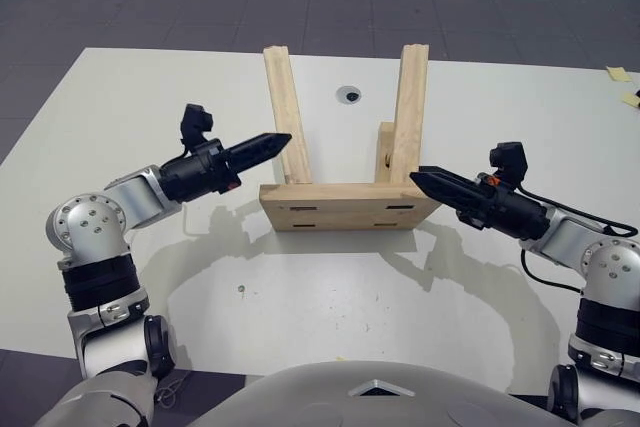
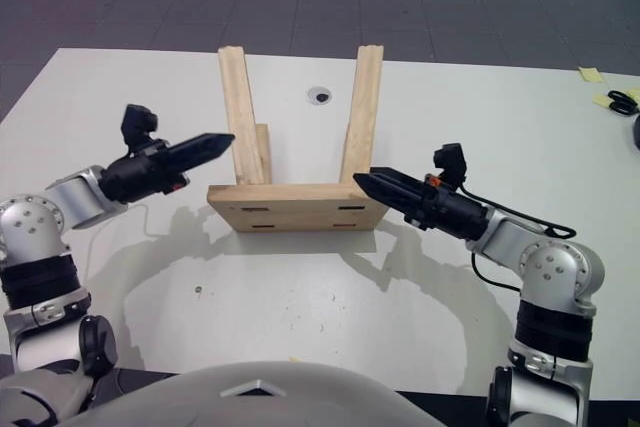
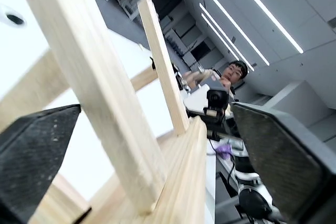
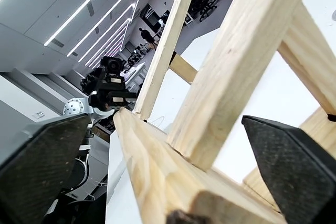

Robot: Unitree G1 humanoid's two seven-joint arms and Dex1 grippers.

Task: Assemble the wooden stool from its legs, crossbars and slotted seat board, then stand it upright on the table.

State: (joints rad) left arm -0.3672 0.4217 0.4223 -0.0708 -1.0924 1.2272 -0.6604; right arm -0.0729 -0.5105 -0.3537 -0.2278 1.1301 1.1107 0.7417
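The wooden stool lies on its side on the white table (image 1: 130, 97). Its slotted seat board (image 1: 345, 205) stands on edge nearest me, and the legs point away. The left leg (image 1: 285, 107) and right leg (image 1: 410, 107) have no crossbar between them. My left gripper (image 1: 280, 138) is open, its tip at the left leg just above the seat board. In the left wrist view that leg (image 3: 100, 93) runs between the fingers (image 3: 37, 150). My right gripper (image 1: 416, 177) is open at the right end of the seat board, which shows with a leg (image 4: 236, 61) between its fingers (image 4: 47, 166).
A small round hole (image 1: 349, 95) sits in the table beyond the stool. Yellow notes (image 1: 620, 74) and black scissors (image 2: 622, 99) lie at the far right edge. Bare tabletop lies on both sides of the stool and in front of it.
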